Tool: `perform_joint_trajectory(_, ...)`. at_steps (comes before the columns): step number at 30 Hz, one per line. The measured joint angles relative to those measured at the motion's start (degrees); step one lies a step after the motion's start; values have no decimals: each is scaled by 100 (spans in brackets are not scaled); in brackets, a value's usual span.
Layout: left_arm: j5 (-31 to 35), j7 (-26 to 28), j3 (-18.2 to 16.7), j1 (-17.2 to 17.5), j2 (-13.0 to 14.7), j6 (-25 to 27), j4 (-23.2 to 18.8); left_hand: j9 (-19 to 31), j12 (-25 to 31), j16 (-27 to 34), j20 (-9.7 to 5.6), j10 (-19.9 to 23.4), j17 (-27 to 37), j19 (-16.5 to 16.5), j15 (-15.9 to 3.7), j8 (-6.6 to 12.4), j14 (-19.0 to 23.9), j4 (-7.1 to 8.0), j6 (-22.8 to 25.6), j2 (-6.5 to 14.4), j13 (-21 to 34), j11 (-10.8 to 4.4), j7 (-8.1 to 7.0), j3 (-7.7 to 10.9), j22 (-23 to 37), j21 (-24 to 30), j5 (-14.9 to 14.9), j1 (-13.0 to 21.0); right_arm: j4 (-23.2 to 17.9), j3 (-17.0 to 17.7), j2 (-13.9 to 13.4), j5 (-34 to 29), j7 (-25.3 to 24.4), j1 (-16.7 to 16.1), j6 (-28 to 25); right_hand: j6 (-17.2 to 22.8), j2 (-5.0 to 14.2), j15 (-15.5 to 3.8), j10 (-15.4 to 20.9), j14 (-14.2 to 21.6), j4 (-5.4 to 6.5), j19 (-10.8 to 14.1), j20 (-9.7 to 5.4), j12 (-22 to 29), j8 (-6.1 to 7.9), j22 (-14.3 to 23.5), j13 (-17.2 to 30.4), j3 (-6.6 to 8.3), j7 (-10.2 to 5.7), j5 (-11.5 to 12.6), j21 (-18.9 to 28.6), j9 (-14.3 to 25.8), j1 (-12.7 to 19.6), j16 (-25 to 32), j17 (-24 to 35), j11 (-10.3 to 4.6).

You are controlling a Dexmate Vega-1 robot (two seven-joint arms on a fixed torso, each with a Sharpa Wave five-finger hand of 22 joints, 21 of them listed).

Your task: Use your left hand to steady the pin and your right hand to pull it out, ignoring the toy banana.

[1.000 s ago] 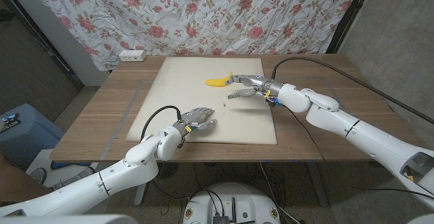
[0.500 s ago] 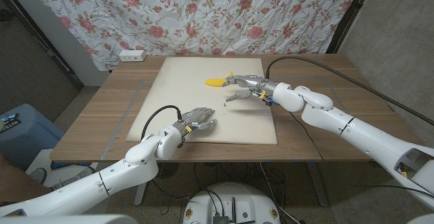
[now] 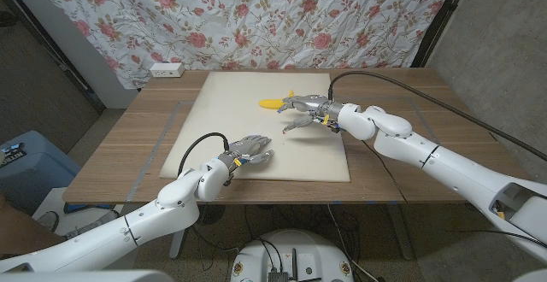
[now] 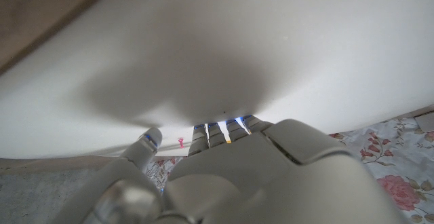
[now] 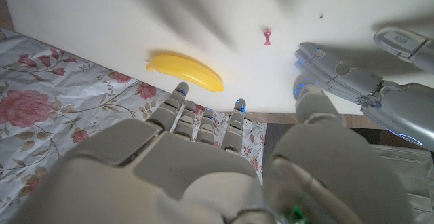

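Note:
A small red pin stands on the white board, between my two hands; it also appears as the pin and the pin. My left hand is over the board's front part, short of the pin, fingers apart and holding nothing; its back is close to the camera. My right hand hovers just behind and right of the pin with fingers spread, empty; its back is near the lens. The yellow toy banana lies just beyond the right hand's fingertips, and the right wrist view shows the banana too.
The board lies on a wooden table. A white power strip sits at the table's back left corner. A black cable arcs over the right arm. A flowered curtain hangs behind the table.
My right hand has slid left along the board, closer to the pin and the banana. The left hand, pin and banana have stayed put.

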Motion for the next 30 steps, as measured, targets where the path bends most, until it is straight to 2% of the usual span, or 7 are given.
perform_joint_trajectory(3,2,-2,-2,1,-1,-4,0,0,18,0,17,-1,0,17,0,13,0,0,8,0,0,0,-8,0,1,-4,0,0,30,-46,34,-64,34,39,-28,20,-1,2,-30,-2,0,0,0,-17,0,0,0,0,-20,0,0,0,1,0,0,17)
perform_joint_trajectory(17,33,-47,-7,40,8,27,-64,2,19,18,22,-2,1,22,0,29,0,-7,8,3,3,0,-9,41,5,24,0,3,170,-219,164,-314,59,104,-173,349,-31,19,-67,-18,40,0,-1,-8,170,-1,0,-41,-101,-133,0,27,30,66,25,-7)
perform_joint_trajectory(20,38,-54,-8,46,17,36,-79,2,19,18,22,-2,1,22,0,29,0,-7,8,23,3,1,-10,41,5,24,0,23,199,-234,176,-348,19,106,-187,426,-31,-22,-64,23,56,3,-3,6,199,-1,0,-57,-114,-163,0,26,31,90,43,-9)
perform_joint_trajectory(23,46,-76,-14,56,35,46,-100,2,19,18,6,-3,1,38,0,28,0,-7,8,23,3,1,-9,41,5,24,0,23,249,-256,192,-369,-30,106,-189,504,-128,-52,-13,53,56,25,-26,28,255,-1,0,-57,-152,-167,0,26,127,90,43,-61)
perform_joint_trajectory(27,55,-92,-21,65,51,62,-121,2,19,18,-13,-3,0,57,0,22,0,-10,70,23,5,0,-9,74,4,23,0,23,299,-269,202,-381,-112,105,-192,628,-127,-74,12,75,80,84,-82,51,316,-1,-1,-81,-178,-189,0,26,127,132,43,-80)
perform_joint_trajectory(30,57,-102,-29,73,64,66,-136,2,18,18,-13,-3,-16,57,0,22,0,-9,76,23,5,0,-16,74,4,23,0,23,350,-277,209,-382,-177,90,-192,760,-127,-114,71,115,80,146,-64,52,366,-1,-1,-81,-207,-189,22,26,127,133,66,-99)
